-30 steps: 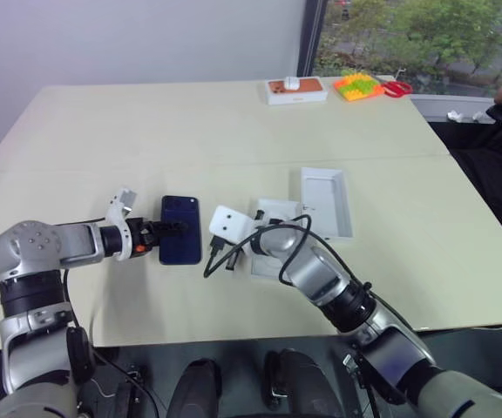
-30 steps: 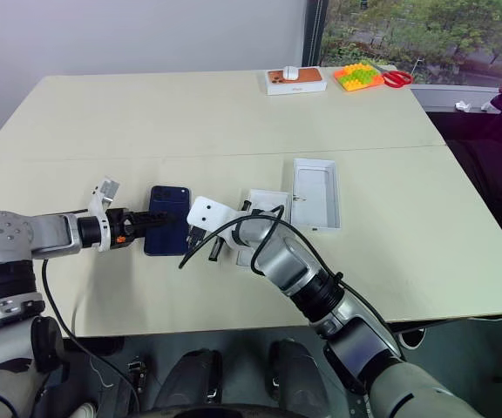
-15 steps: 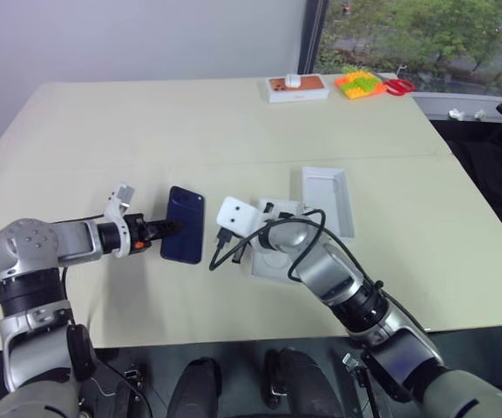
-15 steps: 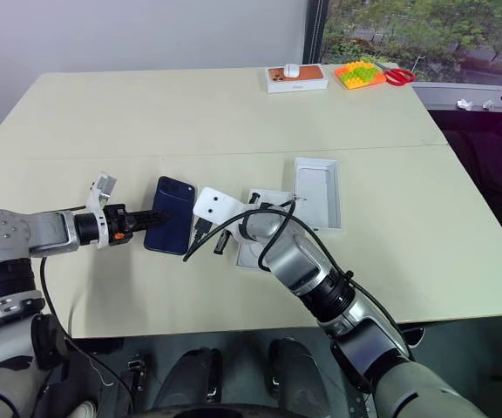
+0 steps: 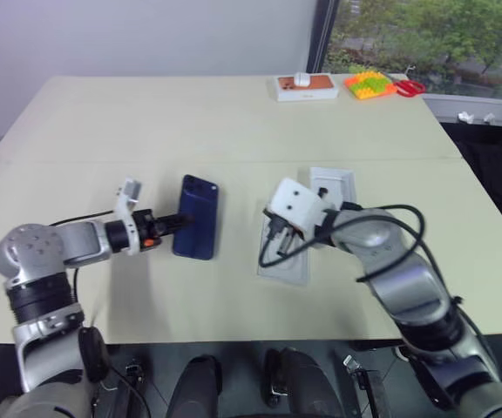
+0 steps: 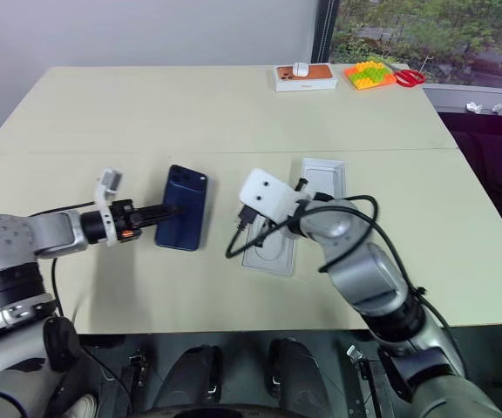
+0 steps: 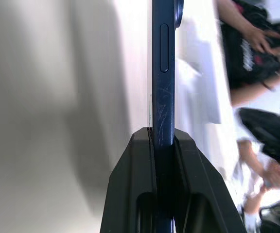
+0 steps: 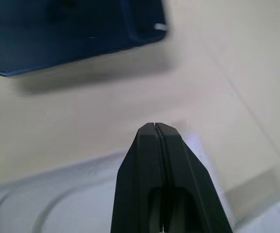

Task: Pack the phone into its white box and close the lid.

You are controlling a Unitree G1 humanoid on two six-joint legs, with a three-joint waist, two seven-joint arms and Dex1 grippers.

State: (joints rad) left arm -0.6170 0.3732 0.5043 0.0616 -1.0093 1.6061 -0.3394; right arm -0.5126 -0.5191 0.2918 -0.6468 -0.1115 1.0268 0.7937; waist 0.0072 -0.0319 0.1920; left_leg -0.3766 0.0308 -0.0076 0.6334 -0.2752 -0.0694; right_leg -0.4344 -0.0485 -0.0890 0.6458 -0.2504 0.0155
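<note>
The worktop (image 5: 234, 122) carries every item; the task is judged to be at its first stage, with the phone gripped but not yet packed and the lid not yet fitted. Count: one phone, two white pieces near the middle of the worktop, one orange-topped box, one coloured block toy and one pair of red scissors. The phone (image 5: 196, 228) is near the middle of the worktop towards its left edge, clamped by one edge between the nearly closed fingers of the left gripper (image 5: 177, 224); the left wrist view shows its thin side seated between the two pads. The white piece with a rounded recess (image 5: 284, 254) lies just right of the phone, and a second white piece (image 5: 332, 182) lies just behind it; which is the base cannot be told. The right gripper (image 8: 155, 130) is fully closed and empty, hovering above the recessed piece. The orange-topped box (image 5: 307, 85) sits at the far edge
</note>
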